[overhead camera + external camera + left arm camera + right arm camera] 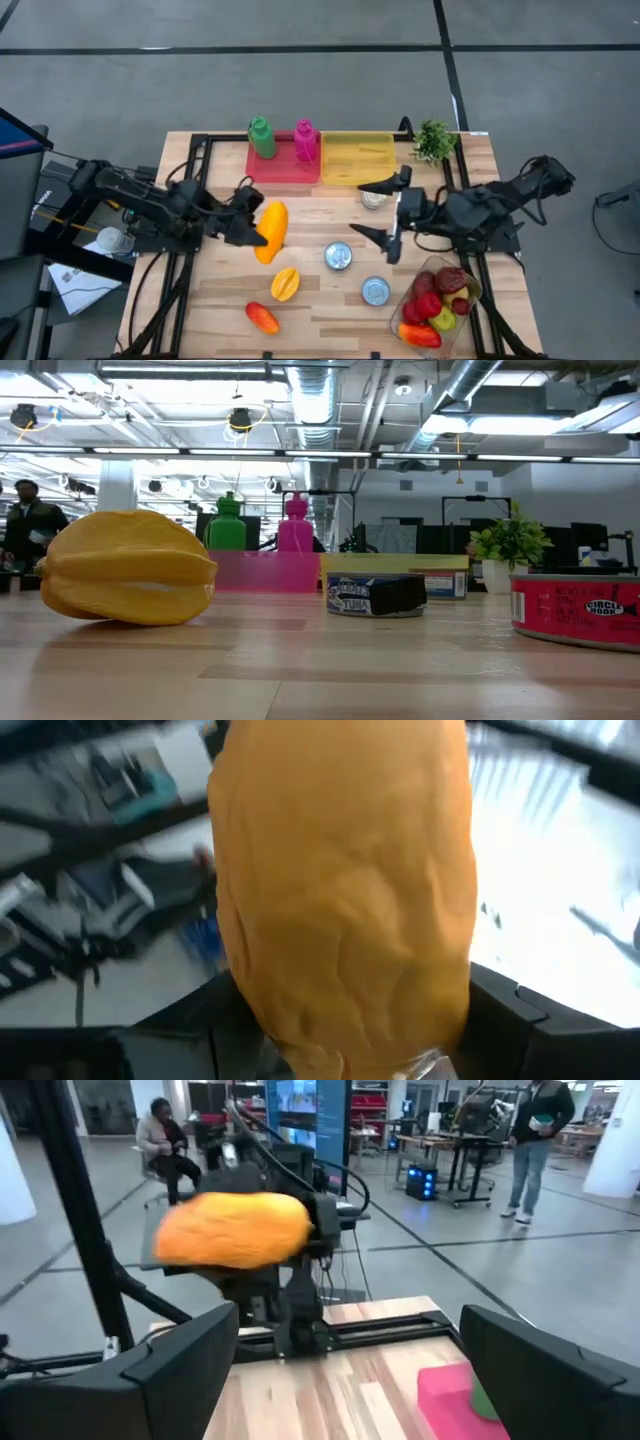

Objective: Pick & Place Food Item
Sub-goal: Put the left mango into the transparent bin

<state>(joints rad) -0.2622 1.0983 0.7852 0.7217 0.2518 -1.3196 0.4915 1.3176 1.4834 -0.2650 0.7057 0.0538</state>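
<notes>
My left gripper (250, 222) is shut on an oblong orange-yellow food item (271, 232) left of the table's middle. The item fills the left wrist view (340, 890) and also shows in the right wrist view (235, 1230). My right gripper (381, 212) is open and empty right of the middle, its fingers pointing toward the left gripper. A yellow starfruit (285, 283) lies on the table nearer the front edge and shows large in the low view (125, 567). The held item does not show in the low view. My left gripper pinches the orange-yellow item between its two fingers (510, 1010), on its two opposite sides (255, 1005). The fingers come level from the table's left. In the right wrist view the item lies level and looks lifted clear of the table.
A red tray (285, 168) with a green bottle (262, 137) and a pink bottle (305, 140), a yellow tray (357, 158) and a small plant (433, 140) stand at the back. Three cans (339, 256), a red-orange pepper (262, 317) and a clear box of fruit (437, 305) lie nearer.
</notes>
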